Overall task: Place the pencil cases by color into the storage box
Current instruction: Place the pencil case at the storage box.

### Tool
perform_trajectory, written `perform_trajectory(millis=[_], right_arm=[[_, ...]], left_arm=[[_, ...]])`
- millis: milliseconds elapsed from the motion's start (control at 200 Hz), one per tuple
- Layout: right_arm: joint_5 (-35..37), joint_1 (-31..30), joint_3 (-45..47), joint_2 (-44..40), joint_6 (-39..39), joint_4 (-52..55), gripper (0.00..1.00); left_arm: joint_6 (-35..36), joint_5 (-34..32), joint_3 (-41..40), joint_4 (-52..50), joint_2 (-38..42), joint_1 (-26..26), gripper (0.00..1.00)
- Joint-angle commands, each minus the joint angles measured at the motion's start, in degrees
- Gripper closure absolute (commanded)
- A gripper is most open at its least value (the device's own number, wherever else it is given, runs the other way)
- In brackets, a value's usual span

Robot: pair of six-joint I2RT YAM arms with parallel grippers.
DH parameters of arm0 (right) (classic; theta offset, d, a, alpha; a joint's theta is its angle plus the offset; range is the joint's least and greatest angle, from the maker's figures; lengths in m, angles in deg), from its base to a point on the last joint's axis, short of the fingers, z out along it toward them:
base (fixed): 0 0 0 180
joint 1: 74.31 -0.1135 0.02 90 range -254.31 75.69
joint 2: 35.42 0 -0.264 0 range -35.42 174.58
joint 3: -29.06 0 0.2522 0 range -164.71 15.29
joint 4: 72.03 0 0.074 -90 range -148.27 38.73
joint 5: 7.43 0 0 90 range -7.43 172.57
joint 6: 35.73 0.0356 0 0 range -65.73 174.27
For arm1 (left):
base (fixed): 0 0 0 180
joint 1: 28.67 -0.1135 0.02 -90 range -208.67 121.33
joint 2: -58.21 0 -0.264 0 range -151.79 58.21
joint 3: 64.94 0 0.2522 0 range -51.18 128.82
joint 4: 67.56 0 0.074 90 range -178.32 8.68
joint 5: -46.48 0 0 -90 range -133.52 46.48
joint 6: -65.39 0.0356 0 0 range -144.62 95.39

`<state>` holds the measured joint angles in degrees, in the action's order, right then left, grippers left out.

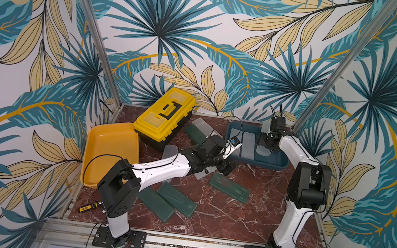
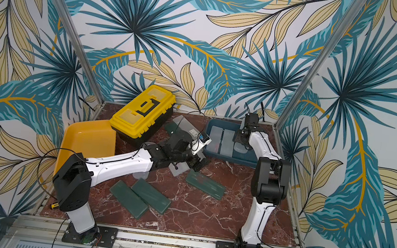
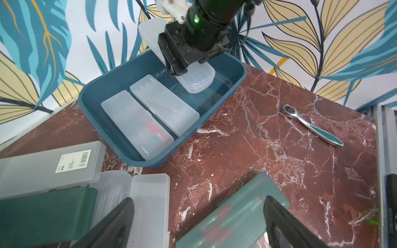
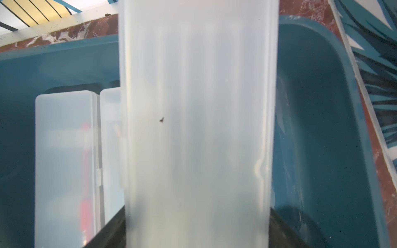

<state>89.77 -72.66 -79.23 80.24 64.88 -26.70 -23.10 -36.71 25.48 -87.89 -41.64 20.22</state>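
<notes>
The blue storage box (image 1: 278,164) stands at the back right, and two frosted white pencil cases (image 3: 137,126) (image 3: 165,107) lie flat in it side by side. My right gripper (image 4: 197,214) is shut on a third frosted white case (image 4: 197,107), held tilted with its low end inside the box (image 3: 236,85). My left gripper (image 3: 197,214) hangs open over the table, between a frosted case (image 3: 150,204) and a dark green case (image 3: 232,214). More green cases (image 1: 177,198) (image 1: 155,203) (image 1: 195,132) lie on the marble.
A yellow-and-black toolbox (image 1: 164,115) and a yellow tray (image 1: 108,149) fill the back left. A screwdriver (image 1: 88,208) lies at the front left, and a ratchet wrench (image 3: 309,124) lies in front of the box. More frosted cases (image 3: 49,165) lie near the toolbox.
</notes>
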Motion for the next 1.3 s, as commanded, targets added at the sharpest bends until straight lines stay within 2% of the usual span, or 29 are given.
perform_trajectory(millis=[0,350,676,1061,1297], right_arm=[[-0.03,1.01,-1.36,1.56,-2.59,1.07,0.28],[-0.97,1.34,-2.96,5.2,-4.91,2.59,0.27],[-1.05,1.34,-5.08,8.11,-6.66,3.84,0.27],[-2.11,1.33,-8.44,11.96,-9.55,6.21,0.26],[-3.26,1.43,-6.6,11.13,-9.78,6.65,0.26]], left_arm=[[3.96,2.56,-2.93,2.88,3.75,-0.1,0.06],[4.39,3.94,-6.77,4.46,6.95,-0.53,0.06],[0.53,8.36,-9.16,6.77,8.8,-3.11,0.06],[0.33,8.57,-9.64,6.69,9.24,-3.43,0.06],[0.3,8.61,-9.61,6.72,9.58,-3.49,0.06]])
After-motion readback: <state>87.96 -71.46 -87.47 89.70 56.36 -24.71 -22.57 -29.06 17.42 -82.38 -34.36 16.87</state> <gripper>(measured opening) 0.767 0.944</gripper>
